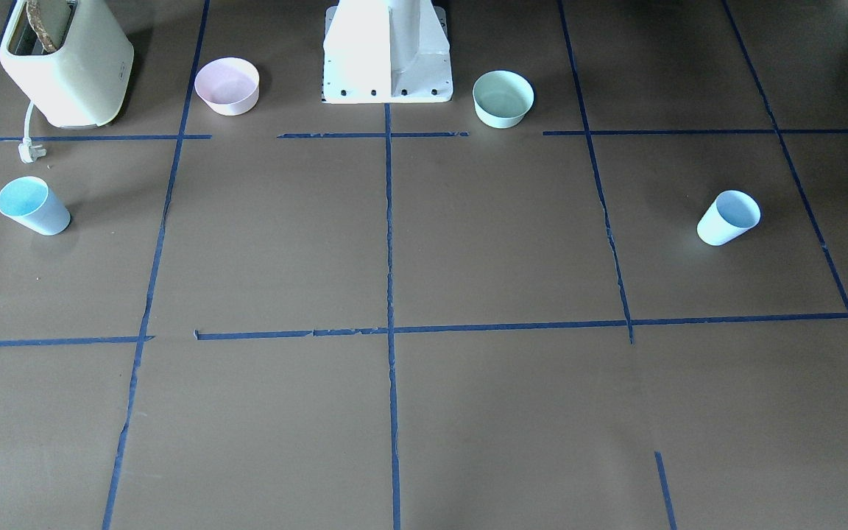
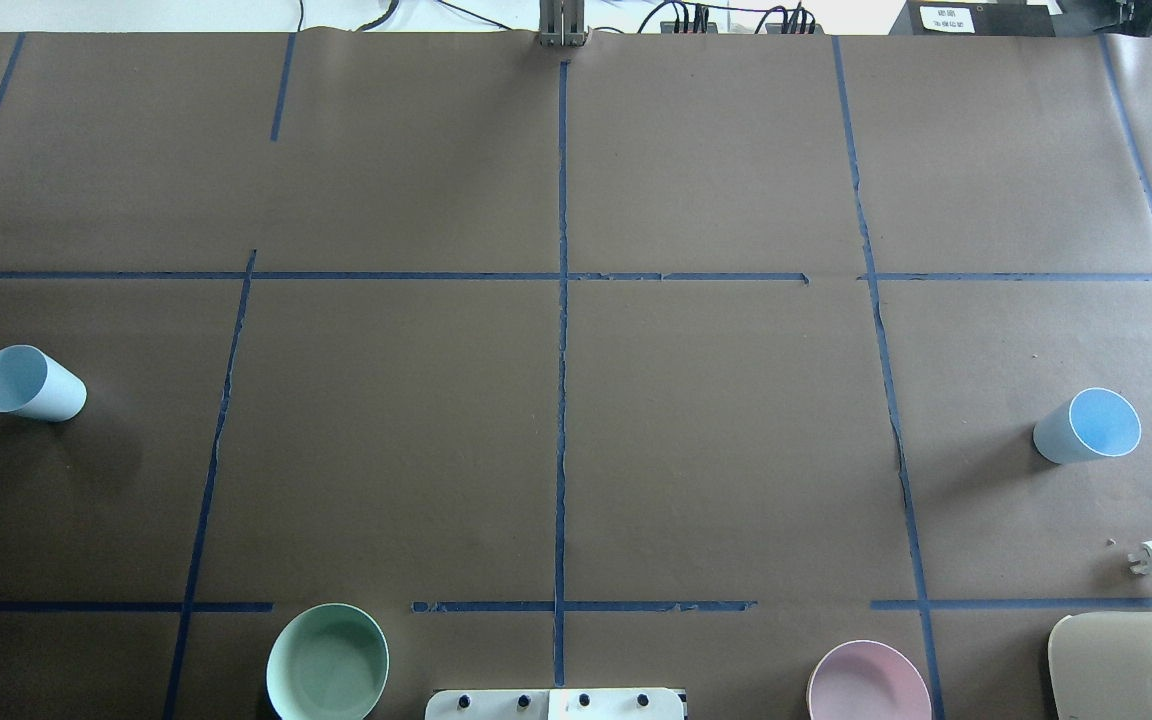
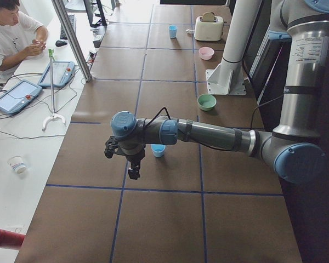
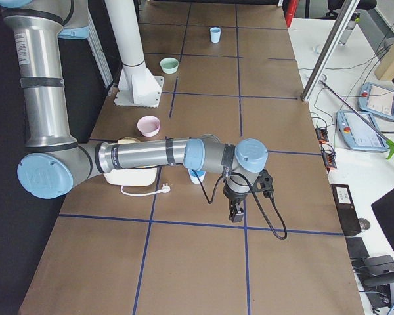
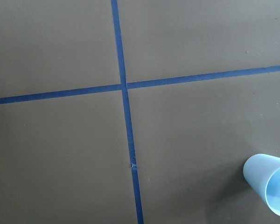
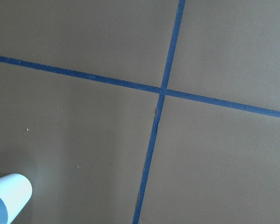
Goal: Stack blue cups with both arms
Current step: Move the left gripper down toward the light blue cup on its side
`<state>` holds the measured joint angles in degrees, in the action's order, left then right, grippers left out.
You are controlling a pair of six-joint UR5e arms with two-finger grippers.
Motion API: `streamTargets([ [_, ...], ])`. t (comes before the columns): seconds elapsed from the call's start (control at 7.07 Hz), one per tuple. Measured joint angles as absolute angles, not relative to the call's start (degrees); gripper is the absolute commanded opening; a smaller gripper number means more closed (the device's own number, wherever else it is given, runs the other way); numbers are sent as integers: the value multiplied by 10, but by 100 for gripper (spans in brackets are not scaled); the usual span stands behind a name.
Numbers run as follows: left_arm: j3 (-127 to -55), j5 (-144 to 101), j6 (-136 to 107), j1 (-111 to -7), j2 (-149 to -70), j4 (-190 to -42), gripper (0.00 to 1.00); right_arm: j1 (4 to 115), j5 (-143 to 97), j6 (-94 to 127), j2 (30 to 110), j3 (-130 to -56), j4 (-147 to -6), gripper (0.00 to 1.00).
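Pale blue tapered plastic tumblers (image 2: 31, 383) (image 2: 1086, 426), upright: probably light, slick, squashable. Pinch wall at rim. Left claw (image 3: 132, 172), right claw (image 4: 235, 213): gape not discernible.

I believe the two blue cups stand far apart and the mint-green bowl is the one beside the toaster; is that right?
Not quite: the exterior front-facing view shows the pink bowl beside the toaster; the mint-green bowl sits across the white base from it. The blue cups do stand far apart.
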<state>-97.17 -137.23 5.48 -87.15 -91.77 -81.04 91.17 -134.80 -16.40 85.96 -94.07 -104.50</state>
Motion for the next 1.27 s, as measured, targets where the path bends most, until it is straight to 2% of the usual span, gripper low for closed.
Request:
streamTargets([
  [0.28,-974,-1391,41,-855,-898,-841,100,902,-1351,-164,860,-944,-1044,100],
  [0.99,-972,-1362,-311,-661,-859,-1097,100,883,-1350,-162,858,-967,-1044,100],
  [1.27,-970,-1344,-349,-633,-856,-1122,100,878,-1351,-162,859,-968,-1044,100],
])
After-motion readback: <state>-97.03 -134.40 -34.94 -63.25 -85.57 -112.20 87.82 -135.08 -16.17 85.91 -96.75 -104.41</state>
